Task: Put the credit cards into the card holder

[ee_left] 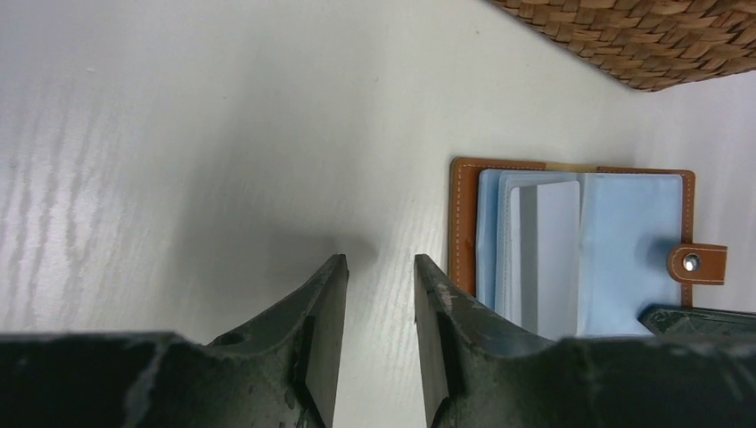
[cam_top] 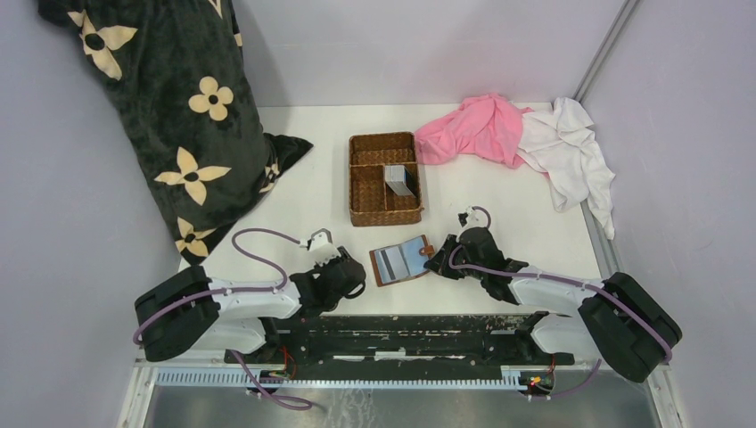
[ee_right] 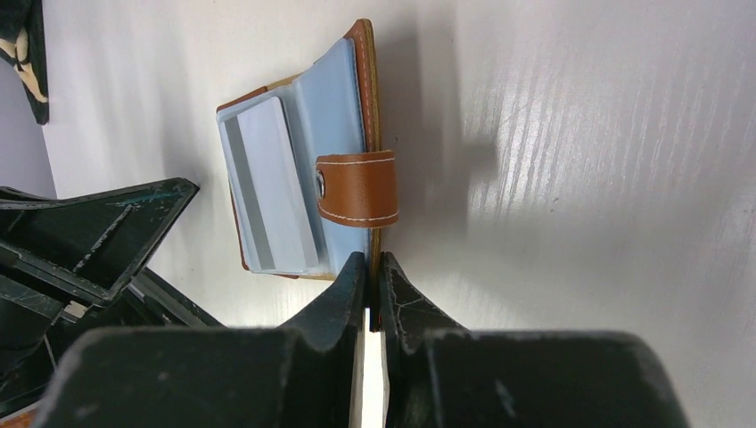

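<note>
The brown leather card holder [cam_top: 403, 260] lies open on the white table between my grippers, its pale blue sleeves up. A grey card with a dark stripe [ee_right: 267, 187] sits in its left side; it also shows in the left wrist view [ee_left: 557, 259]. My right gripper [ee_right: 373, 267] is shut on the edge of the holder's right cover [ee_right: 343, 116], below the snap tab [ee_right: 361, 187]. My left gripper [ee_left: 381, 267] is open and empty just left of the holder [ee_left: 615, 250]. More grey cards [cam_top: 401, 181] stand in the wicker basket.
The brown wicker basket [cam_top: 365, 192] stands just beyond the holder; its corner shows in the left wrist view [ee_left: 642, 36]. A dark flowered pillow [cam_top: 178, 116] leans at far left. Pink [cam_top: 477, 129] and white [cam_top: 571, 147] cloths lie at back right.
</note>
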Controlling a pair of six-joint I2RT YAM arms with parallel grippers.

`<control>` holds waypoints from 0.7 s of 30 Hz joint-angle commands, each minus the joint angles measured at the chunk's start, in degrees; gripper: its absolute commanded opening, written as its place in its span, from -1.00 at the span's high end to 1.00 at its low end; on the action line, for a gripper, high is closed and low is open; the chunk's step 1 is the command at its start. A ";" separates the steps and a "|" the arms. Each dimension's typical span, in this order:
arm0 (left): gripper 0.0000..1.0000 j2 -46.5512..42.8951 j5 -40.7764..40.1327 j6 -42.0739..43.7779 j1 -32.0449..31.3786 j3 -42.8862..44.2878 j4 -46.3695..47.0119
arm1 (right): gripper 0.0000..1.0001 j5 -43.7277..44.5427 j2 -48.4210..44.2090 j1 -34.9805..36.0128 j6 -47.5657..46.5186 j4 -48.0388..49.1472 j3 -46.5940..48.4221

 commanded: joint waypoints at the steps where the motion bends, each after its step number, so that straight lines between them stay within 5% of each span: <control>1: 0.23 3.22 2.24 0.12 0.21 -2.19 7.11 | 0.79 0.97 -1.87 0.06 0.85 0.16 0.24; 8: 0.33 7.05 9.81 -0.26 0.21 -7.24 21.07 | 0.77 1.83 -3.38 -0.03 1.06 -1.87 -0.01; 21: 0.17 18.83 18.19 -2.47 0.21 -10.13 39.70 | 0.77 1.34 -1.96 0.08 1.48 -1.40 -0.43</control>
